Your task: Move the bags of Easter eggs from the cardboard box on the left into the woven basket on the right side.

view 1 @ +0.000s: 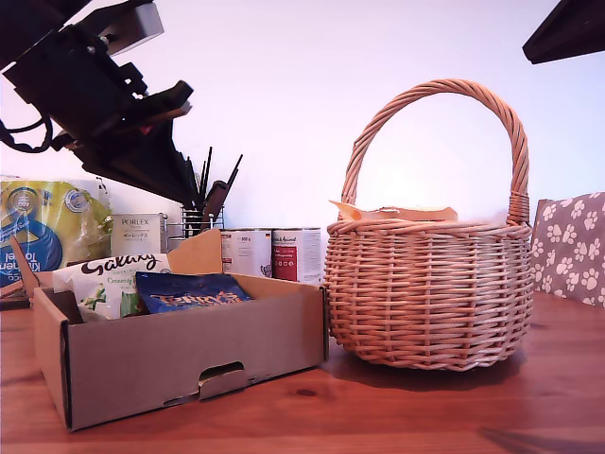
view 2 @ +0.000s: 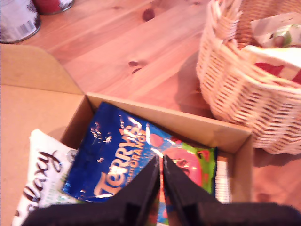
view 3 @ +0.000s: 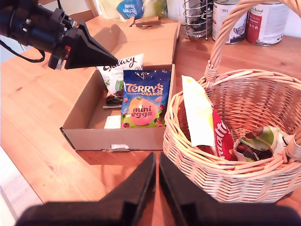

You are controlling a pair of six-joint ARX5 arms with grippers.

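Observation:
The cardboard box [view 1: 142, 364] stands at the exterior view's left and holds a dark blue Terry's bag [view 1: 194, 291] [view 2: 122, 155] [view 3: 143, 99] and a white Galaxy bag [view 1: 109, 279] [view 3: 115, 70]. My first gripper [view 2: 160, 160] [view 3: 115, 61] [view 1: 194, 194] hangs shut above these two bags, touching neither. The woven basket [view 1: 430, 293] [view 3: 225, 183] sits at the exterior view's right with a red bag [view 3: 221, 139] and another crumpled bag [view 3: 258, 141] inside. My second gripper [view 3: 156, 157] is shut and empty, high above the table in front of the basket.
Two tins [view 1: 274, 253], a silver wire utensil holder [view 1: 198, 222], a small Porlex carton [view 1: 139, 232] and a yellow-and-blue pack [view 1: 47, 227] stand behind the box. A paw-print cushion [view 1: 572, 246] is at the exterior view's right edge. A black arm part [view 1: 567, 28] shows in its upper right corner.

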